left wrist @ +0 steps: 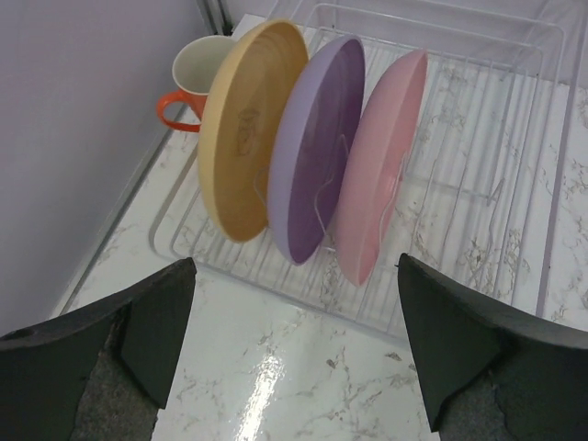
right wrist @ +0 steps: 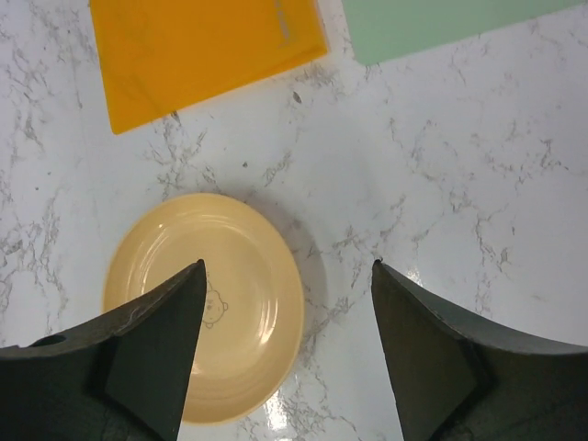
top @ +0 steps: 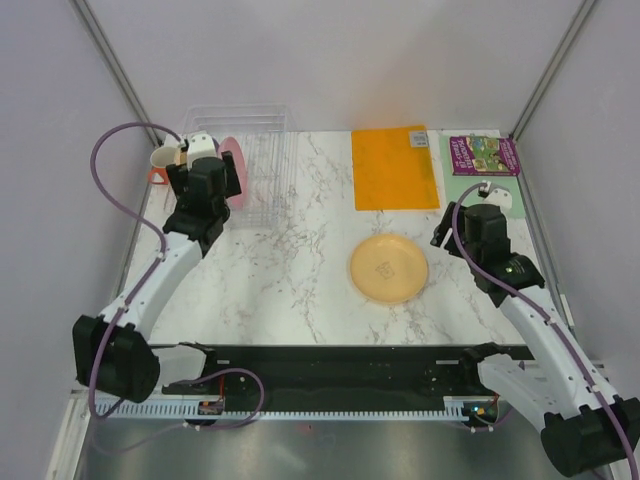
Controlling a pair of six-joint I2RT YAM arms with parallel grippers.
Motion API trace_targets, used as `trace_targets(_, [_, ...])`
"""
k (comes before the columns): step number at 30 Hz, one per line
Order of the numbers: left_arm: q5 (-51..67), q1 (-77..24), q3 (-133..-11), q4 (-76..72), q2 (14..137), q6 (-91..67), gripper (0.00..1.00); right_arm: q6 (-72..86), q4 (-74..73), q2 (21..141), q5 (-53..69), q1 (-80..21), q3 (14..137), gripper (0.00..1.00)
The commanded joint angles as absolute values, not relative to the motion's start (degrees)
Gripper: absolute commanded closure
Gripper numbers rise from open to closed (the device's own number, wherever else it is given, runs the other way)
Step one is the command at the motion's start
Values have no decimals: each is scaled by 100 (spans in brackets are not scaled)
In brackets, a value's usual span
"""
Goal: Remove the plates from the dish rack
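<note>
The clear dish rack [left wrist: 478, 138] [top: 262, 125] stands at the table's far left. Three plates stand on edge in it: a yellow-orange plate [left wrist: 243, 138], a purple plate [left wrist: 312, 156] and a pink plate [left wrist: 386, 165] [top: 238, 170]. My left gripper [left wrist: 294, 276] [top: 203, 195] hovers open over the marble just in front of the rack, holding nothing. Another yellow-orange plate [right wrist: 207, 308] [top: 388, 268] lies flat on the table. Above its right rim my right gripper [right wrist: 288, 276] [top: 447, 238] is open and empty, the left finger [right wrist: 156, 349] over the plate.
An orange mug [left wrist: 197, 78] [top: 163, 165] stands beside the rack's left end, close to the wall. A flat orange mat [top: 394, 166] [right wrist: 197, 50] lies at the back, with a pale green sheet [right wrist: 441, 23] and a purple booklet [top: 484, 155] right of it.
</note>
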State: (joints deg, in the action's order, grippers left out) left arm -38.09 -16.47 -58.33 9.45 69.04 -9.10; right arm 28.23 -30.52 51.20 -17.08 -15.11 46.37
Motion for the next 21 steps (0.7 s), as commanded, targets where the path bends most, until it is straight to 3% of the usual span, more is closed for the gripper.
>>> trace_targets(1, [-3279,-1564,-6598,431,7557,-457,7,2681,-3208,5273,-1846,-1520,4843,21])
trace_targets(2, [-3252,-1564,-6696,439,7811,-457,11,2672,-3199,5326,-1837,-1521,4834,21])
trace_targets(13, [-3524,-1564,-7514,35,9122,139,12,2698,-3032,5528,-1714,-1512,4685,20])
trace_targets(21, [-3954,-1564,-7699,-412,9773,316,19,2689,-3006,5581,-1784,-1521,4746,20])
